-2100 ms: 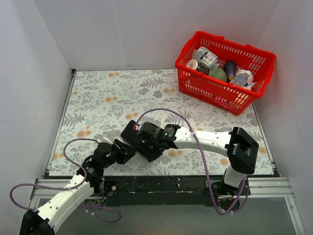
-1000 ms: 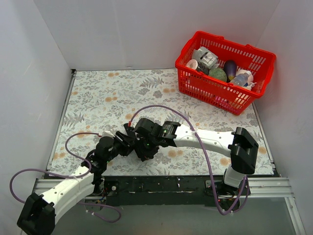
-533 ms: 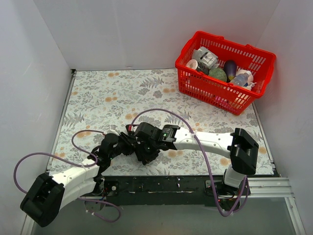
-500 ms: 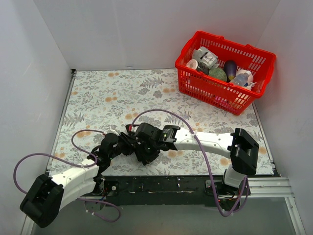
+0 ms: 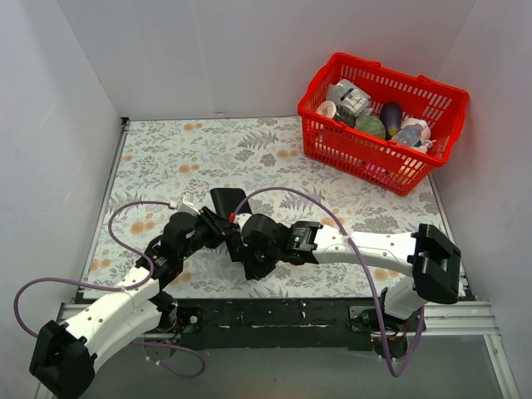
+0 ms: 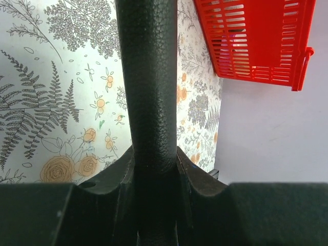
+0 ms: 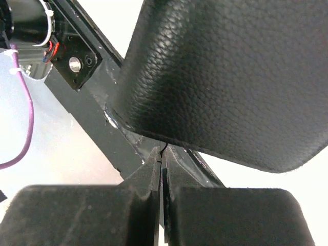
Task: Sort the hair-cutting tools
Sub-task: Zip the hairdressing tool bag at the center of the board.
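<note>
No hair-cutting tools show in any view. A flat black leather-look case [image 5: 224,202] is held off the flowered table between both arms. My left gripper [image 5: 214,230] is shut on the case's edge, which fills the gap between its jaws [image 6: 152,156] and runs up the left wrist view as the case [image 6: 148,77]. My right gripper [image 5: 240,243] sits just right of the left one. Its jaws [image 7: 163,154] are pressed together on a thin black tab hanging from the case [image 7: 230,77] above them.
A red plastic basket [image 5: 366,154] with bottles and egg-shaped items stands at the back right corner and shows again as the basket [image 6: 256,41]. White walls close in the table on three sides. The black front rail [image 5: 274,314] runs below the grippers.
My left gripper has closed on the case and risen with it. The case now stands up above the table between the two grippers. The right arm has shifted slightly right and nearer.
</note>
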